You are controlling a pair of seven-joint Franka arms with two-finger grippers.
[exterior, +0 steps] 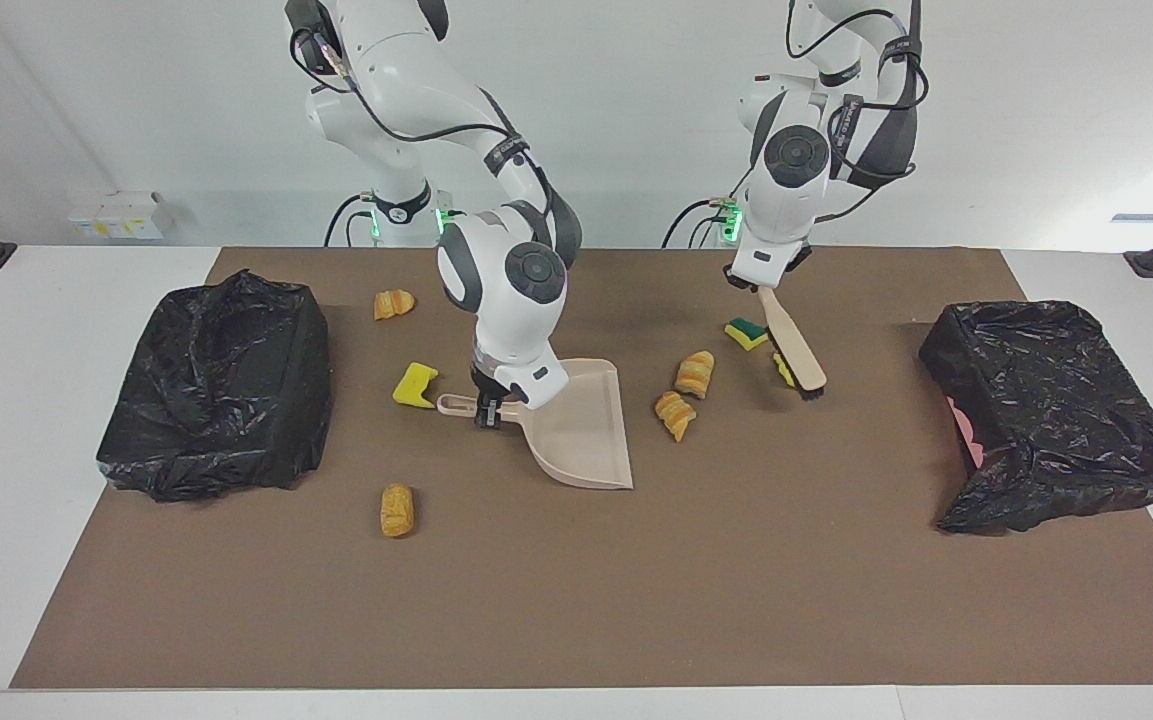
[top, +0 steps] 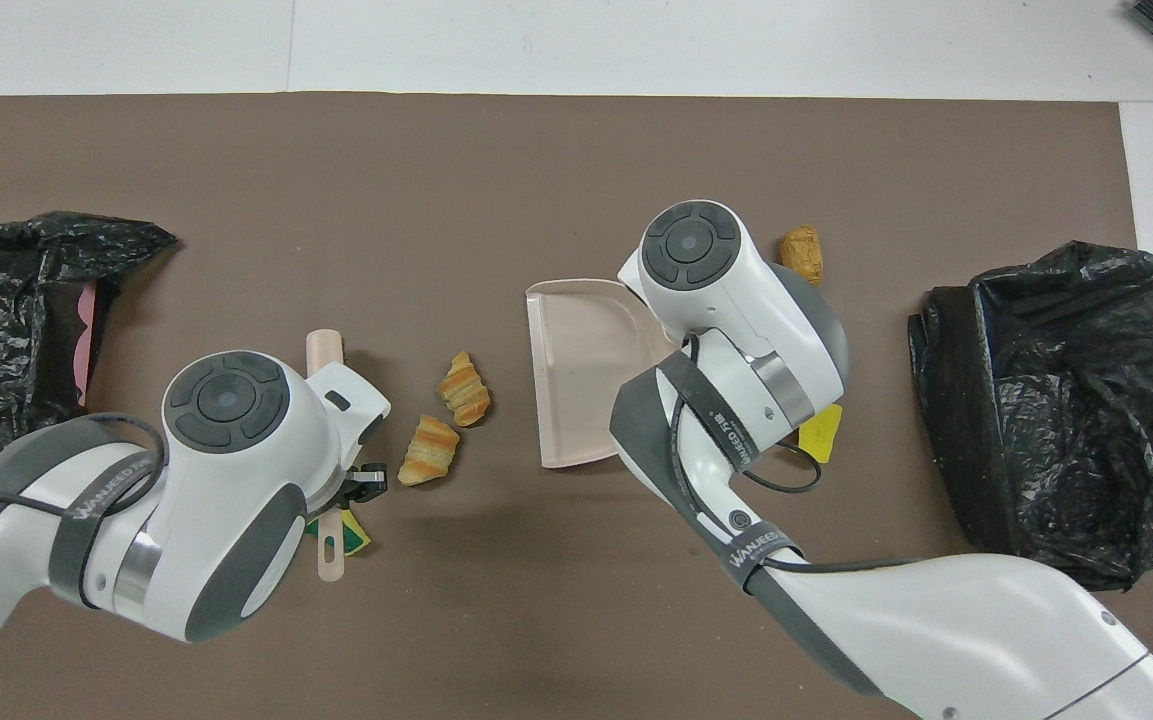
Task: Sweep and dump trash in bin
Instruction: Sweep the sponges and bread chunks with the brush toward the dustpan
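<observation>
The left gripper (exterior: 762, 288), upper center-right of the facing view, is clamped on a brush (exterior: 794, 345). The right gripper (exterior: 489, 408) grips the dustpan (exterior: 581, 430) at center, two croissants (exterior: 684, 393) lying between them.

Bright, even light fills the room from above, with soft shadows falling just under each arm onto the brown mat (exterior: 576, 600). The black bin bags (exterior: 1056, 400) catch small glints. Both views are sharp, with no blur.
</observation>
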